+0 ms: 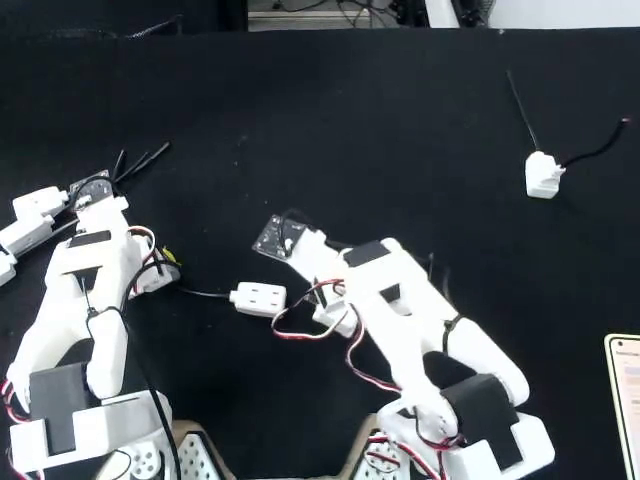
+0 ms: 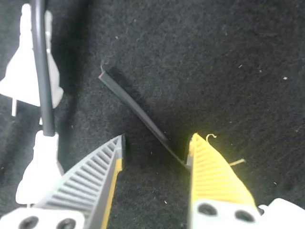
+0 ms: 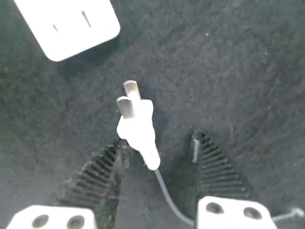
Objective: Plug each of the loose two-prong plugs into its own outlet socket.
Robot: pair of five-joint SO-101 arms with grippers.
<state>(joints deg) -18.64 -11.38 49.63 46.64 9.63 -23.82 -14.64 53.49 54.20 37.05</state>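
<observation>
The right claw [image 3: 157, 143] is open, with a white plug [image 3: 136, 126] lying between its fingers on the black surface [image 1: 380, 120]. The prongs point at a white socket [image 3: 71, 26] near the middle of the surface. The left claw [image 2: 155, 143] is open too, over a thin black strip [image 2: 136, 109]. Two more white plugs [image 2: 28, 71] lie beside it by the left edge.

The right hand [image 3: 157, 143] is open; plug [image 3: 137, 126] lies between its fingers on tabletop [image 3: 228, 71], prongs toward outlet [image 3: 71, 24].
</observation>
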